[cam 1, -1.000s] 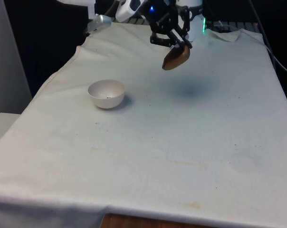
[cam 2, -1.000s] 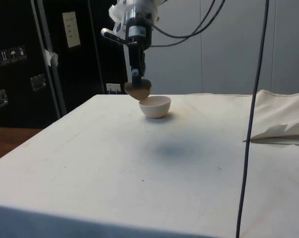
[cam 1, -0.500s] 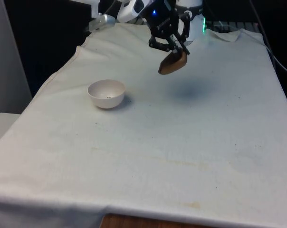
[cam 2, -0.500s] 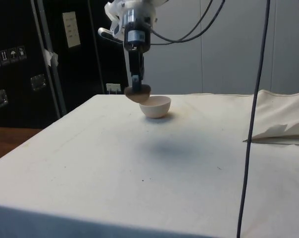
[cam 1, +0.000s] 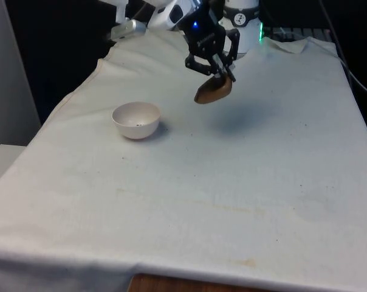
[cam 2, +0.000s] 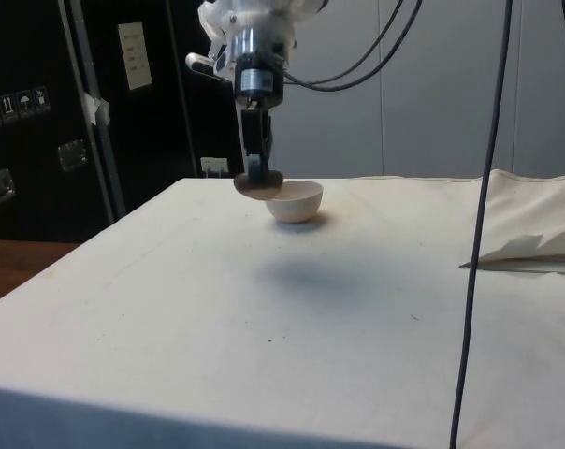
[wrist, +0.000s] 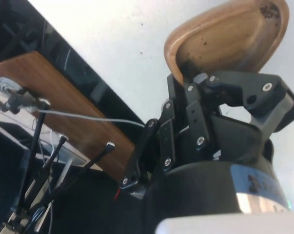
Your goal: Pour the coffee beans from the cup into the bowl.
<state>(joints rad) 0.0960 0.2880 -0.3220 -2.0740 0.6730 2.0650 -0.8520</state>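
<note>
White arm [cam 1: 171, 12], black end effector [cam 1: 215, 64]

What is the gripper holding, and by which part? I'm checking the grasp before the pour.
The gripper holds the brown cup, pinched at its rim, as the wrist view shows. The cup hangs tilted above the cloth, apart from the white bowl.

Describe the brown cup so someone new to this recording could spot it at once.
Start from the white-clothed table and find the black gripper hanging above its far half. The cup is the tilted brown wooden vessel pinched by its rim in the jaws, lifted off the cloth. Its only neighbour, the bowl, is white and rests on the cloth toward the front view's left.
</note>
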